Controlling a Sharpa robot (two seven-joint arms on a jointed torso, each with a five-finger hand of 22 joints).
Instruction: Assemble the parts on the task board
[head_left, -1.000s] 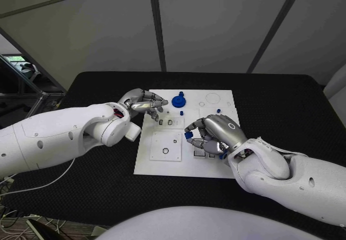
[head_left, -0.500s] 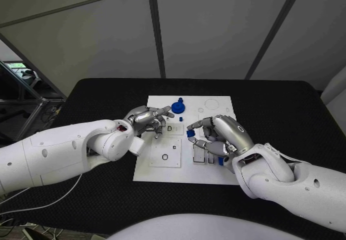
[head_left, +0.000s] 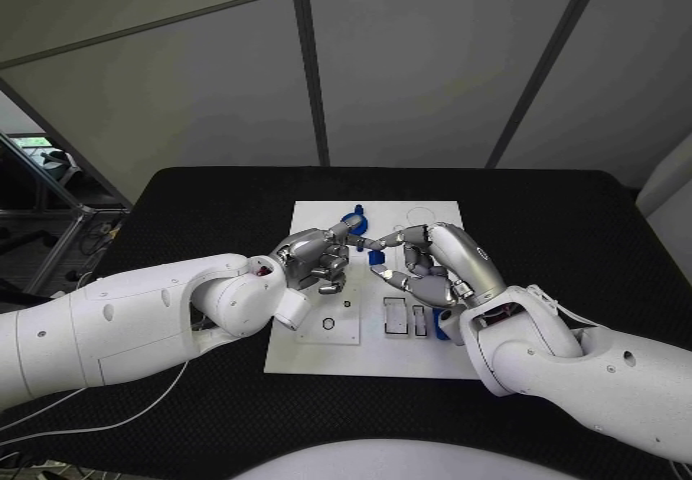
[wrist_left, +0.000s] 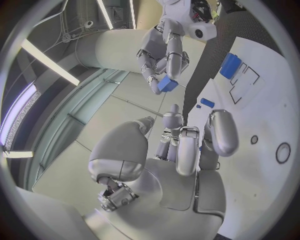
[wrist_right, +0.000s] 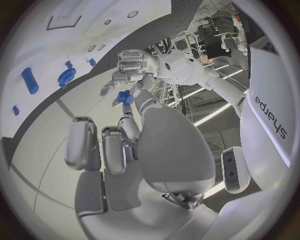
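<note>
The white task board (head_left: 310, 345) lies in the middle of the black table. My right hand (head_left: 436, 262) hovers over the board's middle and pinches a small blue part (head_left: 378, 257), which the left wrist view also catches (wrist_left: 167, 84). My left hand (head_left: 319, 259) faces it from the left with its fingers (wrist_right: 132, 67) apart and nothing in them. They stop just short of the blue part (wrist_right: 125, 97). A blue gear (head_left: 356, 214) stands near the board's far edge, partly hidden by the hands.
A long blue part (wrist_right: 29, 80) lies on the board near the rectangular slots (head_left: 395, 313), and a small blue peg (wrist_left: 207, 103) lies near the gear (wrist_right: 65, 77). Round holes (head_left: 330, 324) mark the board's near left. Black table (head_left: 577, 230) surrounds the board.
Both hands have come together over the board's middle. The left hand moved in from the far left corner; the right hand lifted and turned the small blue part toward it.
</note>
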